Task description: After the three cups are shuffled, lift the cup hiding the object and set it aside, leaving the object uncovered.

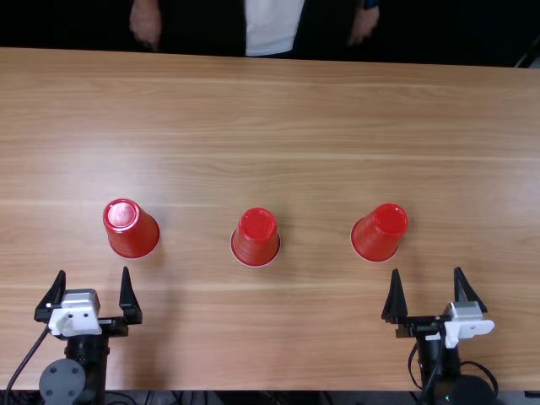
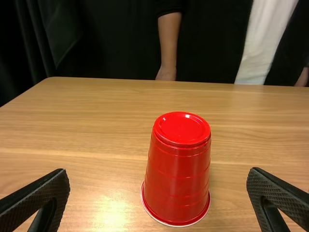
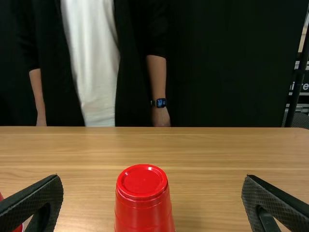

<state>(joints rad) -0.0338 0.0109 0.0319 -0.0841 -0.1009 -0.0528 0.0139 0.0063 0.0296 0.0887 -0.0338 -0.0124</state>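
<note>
Top view: three red cups stand in a row across the near half of the wooden table [image 1: 270, 126], well apart from one another: the left cup [image 1: 131, 228], the middle cup [image 1: 256, 236] and the right cup [image 1: 380, 231]. Each is upside down, mouth on the wood and closed base up, so its long axis runs vertically. The opaque walls hide whatever lies beneath, and it cannot be told which cup covers the object. The left gripper [image 1: 93, 272] sits just short of the left cup with its fingers spread wide and nothing between them. The right gripper [image 1: 426, 272] sits just short of the right cup, also wide apart and empty.

Left wrist view: the left cup stands whole and upright, with a white rim showing where it meets the table. The fingers [image 2: 41, 195] are cut off by the frame's edge.

Right wrist view: the right cup's lower part is cropped away, leaving its base and upper wall. Both fingers flank it, and a red sliver at the frame's edge is too small to identify.
</note>
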